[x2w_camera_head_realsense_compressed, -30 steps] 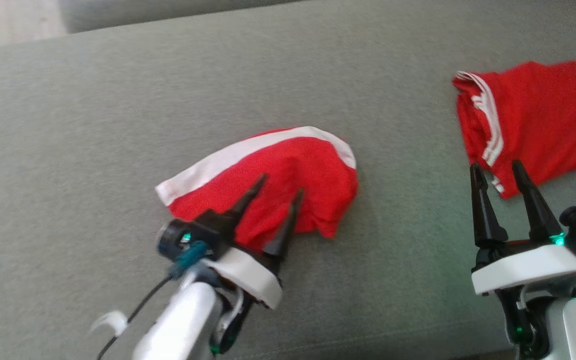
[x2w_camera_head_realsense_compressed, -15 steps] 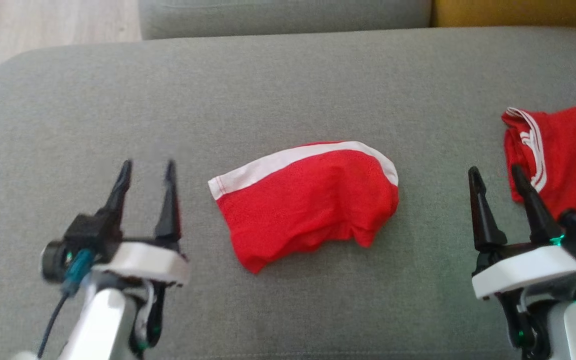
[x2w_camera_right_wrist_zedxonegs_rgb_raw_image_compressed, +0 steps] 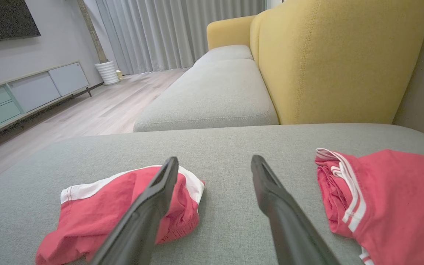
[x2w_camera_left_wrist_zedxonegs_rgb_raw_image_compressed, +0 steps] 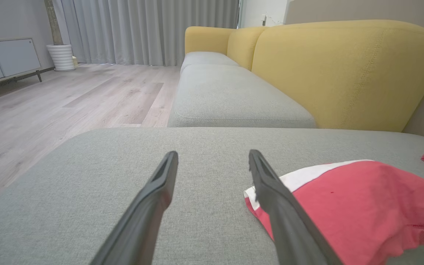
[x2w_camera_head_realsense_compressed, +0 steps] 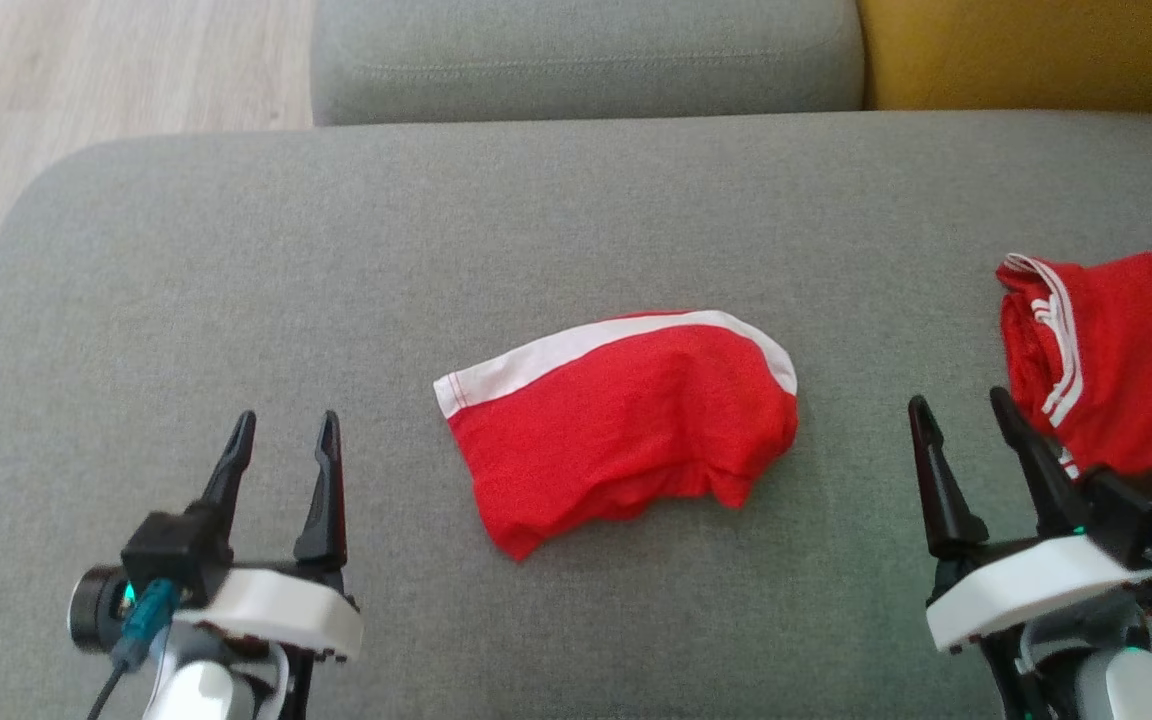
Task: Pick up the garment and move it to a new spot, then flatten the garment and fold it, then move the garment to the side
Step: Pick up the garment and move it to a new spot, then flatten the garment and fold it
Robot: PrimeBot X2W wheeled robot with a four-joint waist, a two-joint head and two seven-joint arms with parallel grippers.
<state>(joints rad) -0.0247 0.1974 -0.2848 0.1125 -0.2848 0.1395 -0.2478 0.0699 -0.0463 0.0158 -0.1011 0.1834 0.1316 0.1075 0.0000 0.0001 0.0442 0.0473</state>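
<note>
A red garment (x2w_camera_head_realsense_compressed: pixel 626 420) with a white band lies bunched in the middle of the grey sofa cushion (x2w_camera_head_realsense_compressed: pixel 336 260); the left wrist view has it (x2w_camera_left_wrist_zedxonegs_rgb_raw_image_compressed: pixel 363 206) at lower right. My left gripper (x2w_camera_head_realsense_compressed: pixel 286 420) stands open at the lower left, apart from the garment and holding nothing. In its own view the left gripper (x2w_camera_left_wrist_zedxonegs_rgb_raw_image_compressed: pixel 212 152) points over bare cushion, the garment's white corner partly behind the right finger. My right gripper (x2w_camera_head_realsense_compressed: pixel 959 398) is open and empty at the lower right, and in the right wrist view (x2w_camera_right_wrist_zedxonegs_rgb_raw_image_compressed: pixel 215 158) it points between the two red garments.
A second red garment (x2w_camera_head_realsense_compressed: pixel 1116 360) with thin white stripes lies at the cushion's right edge, close to my right gripper, also in the right wrist view (x2w_camera_right_wrist_zedxonegs_rgb_raw_image_compressed: pixel 392 191). A yellow backrest (x2w_camera_head_realsense_compressed: pixel 1026 50) and another grey seat (x2w_camera_head_realsense_compressed: pixel 586 50) stand behind. Wooden floor (x2w_camera_head_realsense_compressed: pixel 86 80) lies left.
My left gripper has drawn back from over the red garment to the lower left, still open. The head camera has shifted, showing more of the sofa's far end. The garment lies where it was.
</note>
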